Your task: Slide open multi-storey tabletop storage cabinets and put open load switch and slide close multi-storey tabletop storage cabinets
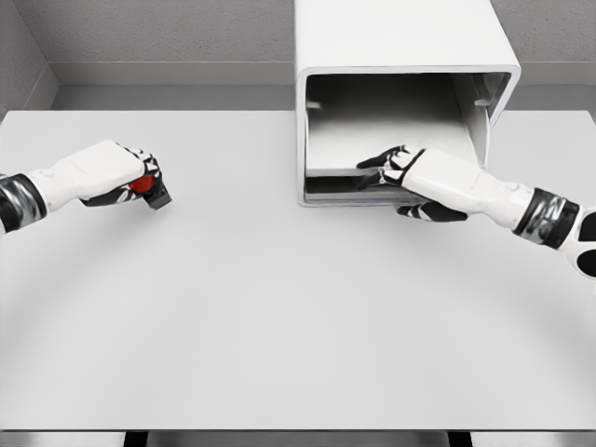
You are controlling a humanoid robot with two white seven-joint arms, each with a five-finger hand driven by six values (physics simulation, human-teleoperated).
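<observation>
1. Looking down from my head camera, I see my left hand (119,174) reaching in from the left edge, forearm lying nearly level over the white table (279,317), wrist straight, back of the hand turned up.
2. My left fingers are curled around the load switch (147,187), a small dark block with a red part showing between my fingers; it sits at the fingertip end of the hand, low over the table's left side and well apart from the cabinet.
3. My right arm comes in from the right edge and slants up and to the left, the black wrist band near the edge and the white forearm pointing at the storage cabinet (400,93).
4. My right hand (402,174) is at the cabinet's lower front lip: the fingers lie stretched out, close together, over the front edge of the drawer (372,149), while the thumb shows dark below the palm, outside the drawer. I cannot tell whether the fingers actually pinch the edge.
5. The cabinet stands at the table's far edge, right of centre, its open front facing me and the pale drawer floor visible inside.
</observation>
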